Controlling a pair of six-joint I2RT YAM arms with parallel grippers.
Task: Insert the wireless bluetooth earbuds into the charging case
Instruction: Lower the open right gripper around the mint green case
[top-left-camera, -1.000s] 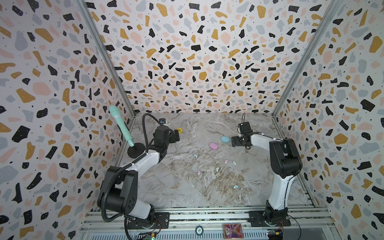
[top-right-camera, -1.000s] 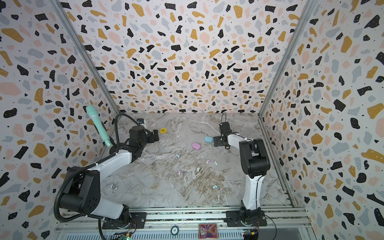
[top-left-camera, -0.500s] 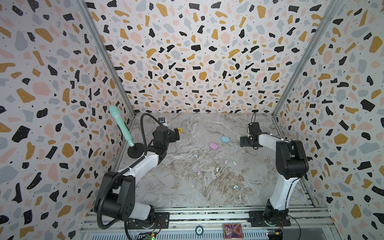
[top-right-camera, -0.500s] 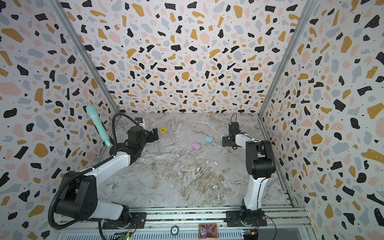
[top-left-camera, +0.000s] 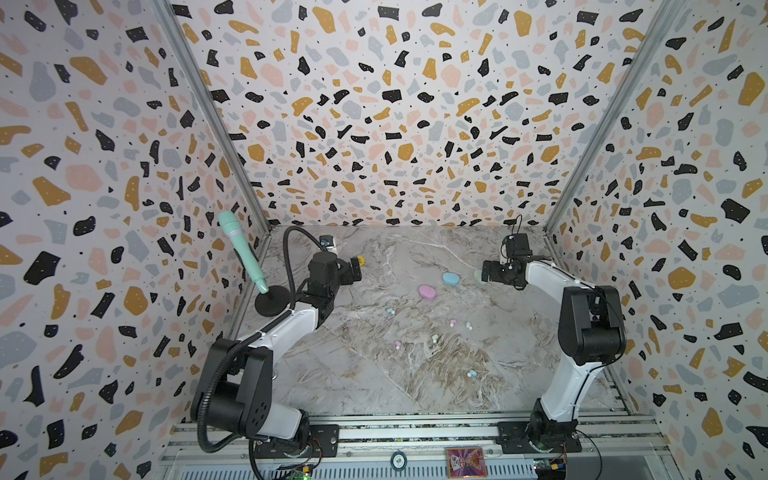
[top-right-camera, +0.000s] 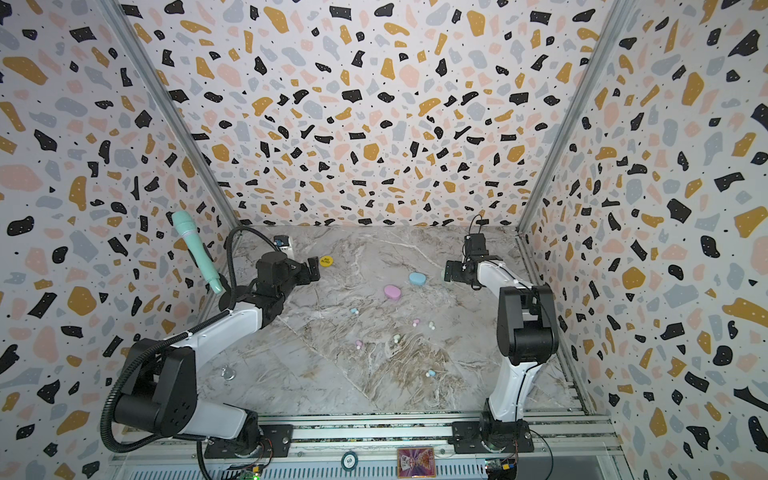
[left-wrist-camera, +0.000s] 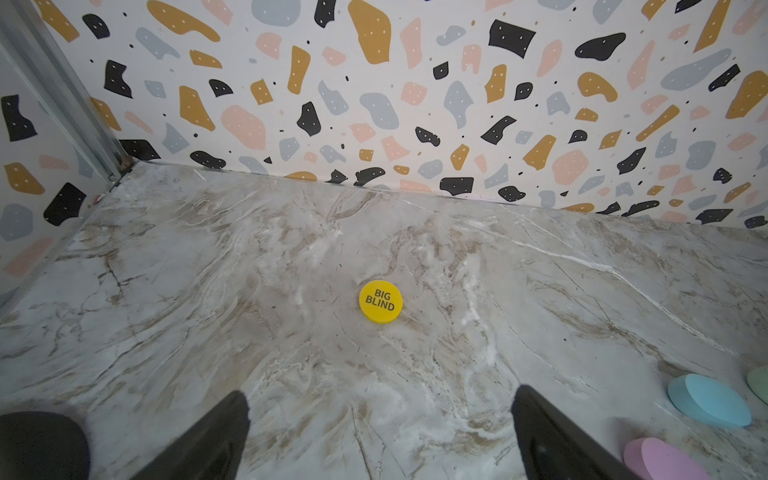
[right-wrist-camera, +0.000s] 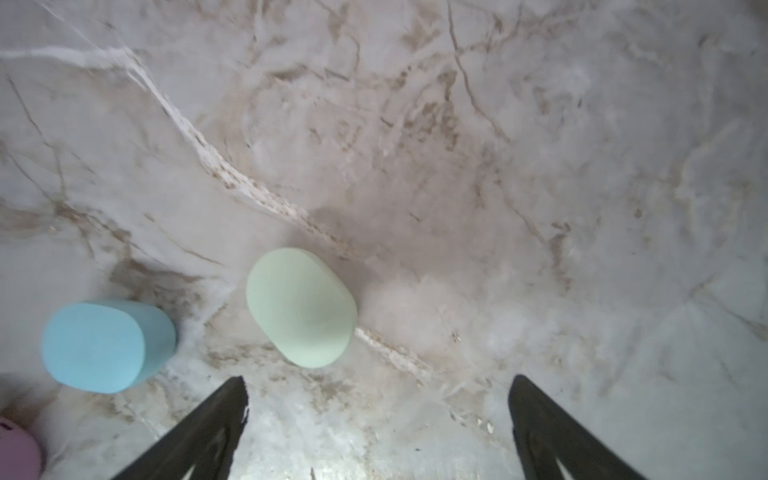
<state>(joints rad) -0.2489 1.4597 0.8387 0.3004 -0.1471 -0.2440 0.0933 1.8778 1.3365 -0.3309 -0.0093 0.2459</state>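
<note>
Lab robot cell. Terrazzo-print walls (top-left-camera: 395, 104) box in a marble-print counter (top-left-camera: 415, 386); left arm (top-left-camera: 286, 328) and right arm (top-left-camera: 582, 324) bolted to an aluminium rail (top-left-camera: 415, 432) along its front edge.

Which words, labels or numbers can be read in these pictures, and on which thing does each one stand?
"BIG BLIND": black letters on the yellow round disc, seen in the left wrist view.
Too small to read: the print on the picture card and the mark on the round token, both at the front rail in a top view.
The green case shows no text.
</note>
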